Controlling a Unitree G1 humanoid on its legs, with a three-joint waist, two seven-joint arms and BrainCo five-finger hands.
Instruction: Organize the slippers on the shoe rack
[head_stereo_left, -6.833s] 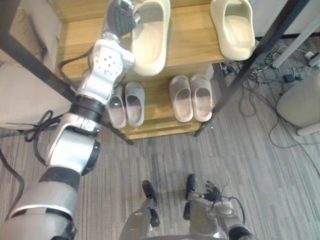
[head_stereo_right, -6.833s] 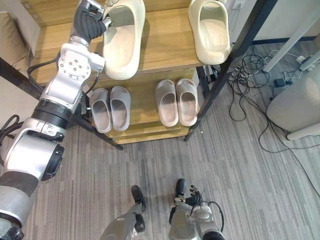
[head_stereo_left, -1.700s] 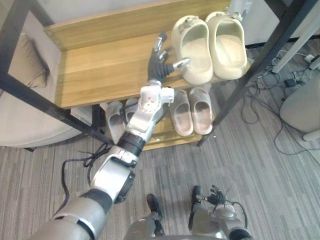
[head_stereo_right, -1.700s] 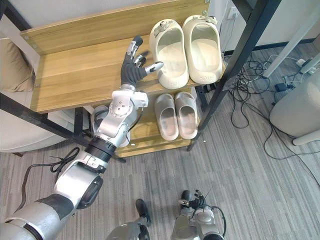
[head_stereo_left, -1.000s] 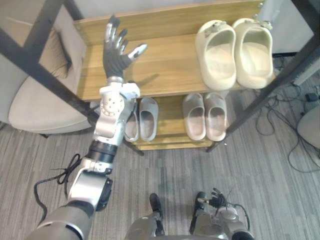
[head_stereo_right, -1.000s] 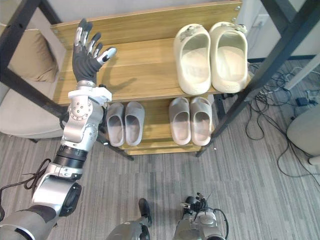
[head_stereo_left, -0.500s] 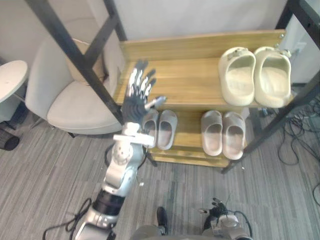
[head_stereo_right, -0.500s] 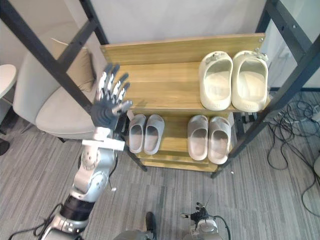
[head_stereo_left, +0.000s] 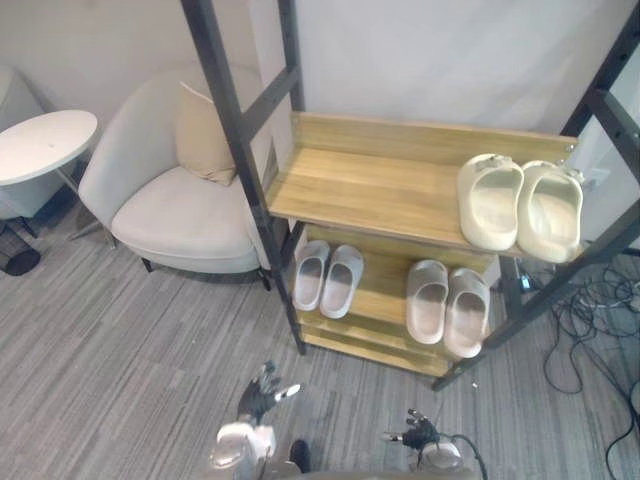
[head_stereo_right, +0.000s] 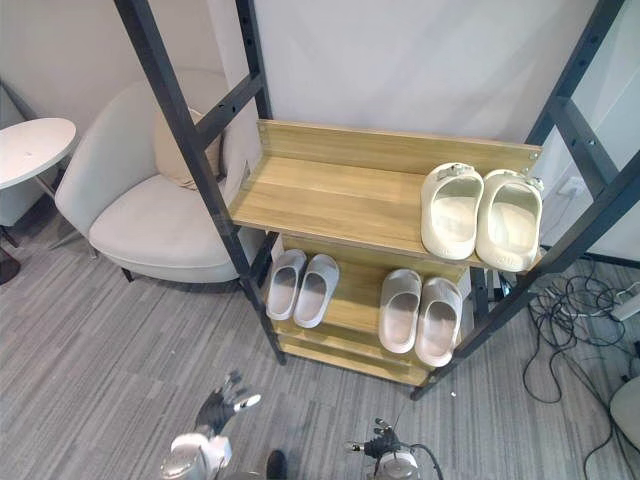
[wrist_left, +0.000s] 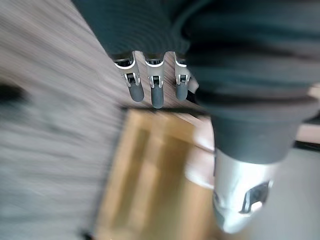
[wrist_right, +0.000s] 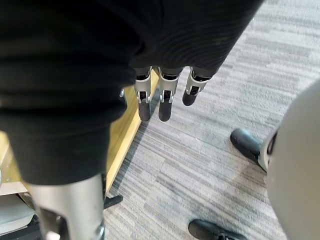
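Task looks done or nearly so: cream slippers sit side by side on the shoe rack, top shelf, out at its 3 o'clock end. The rest of that shelf is bare wood. On the lower shelf there are two grey pairs, one grey pair toward 9 o'clock and the other grey pair toward 3 o'clock. Each pair is together with toes pointing in, and no loose slipper is on the floor. Left hand is low at 6 o'clock, well clear of the rack, fingers spread and released, holding nothing. Right hand hangs over the floor, fingers relaxed and empty. Nothing obvious is left to do, maybe centring the cream pair. The rack has wood shelves in a black metal frame against a pale wall. The floor is grey striped carpet. A light armchair with a cushion is at 10 o'clock, a round white side table at 9 o'clock, and cables at 4 o'clock.
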